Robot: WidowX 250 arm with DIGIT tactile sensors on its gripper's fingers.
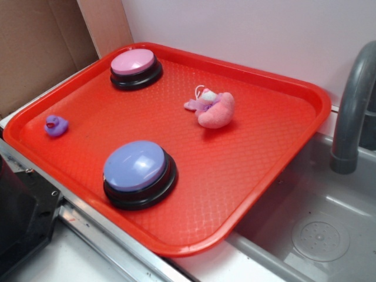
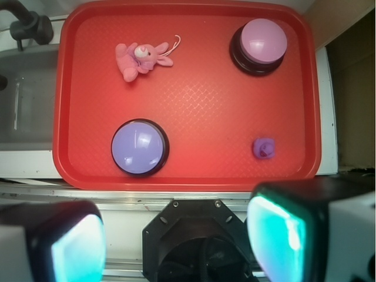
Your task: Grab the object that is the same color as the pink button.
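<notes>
While nothing sits between the jaws, the scene reads as follows:
Gripper: the robot's gripper (image 2: 176, 247) shows only in the wrist view, at the bottom of the frame, with two pale, teal-glowing fingers (image 2: 76, 247) spread wide apart and holding nothing; it hangs over the near edge, short of the tray
Tray: a red textured plastic tray (image 1: 247, 170) with a raised rim lies flat on the counter and carries all four small things
Pink plush toy: the small soft pink plush toy (image 1: 216, 109) with a rounded body, a white-and-lilac part and a thin loop lies on its side in the far part of the tray as the exterior view shows it, on the side nearest the sink, well apart from both buttons; in the wrist view it is at upper left (image 2: 140, 59)
Pink button: the round dome push button with a light pink top on a black base (image 1: 135, 67) stands near the tray's far corner, upright
Lavender button: the larger dome button with a lavender-blue top on a black base (image 1: 138, 173) stands toward the near edge
Duck: a tiny purple rubber duck (image 1: 56, 125) sits near the tray's rim, away from the sink
Sink: a grey basin (image 1: 329, 223) with a grey curved faucet (image 1: 352, 111) lies just beside the tray
</notes>
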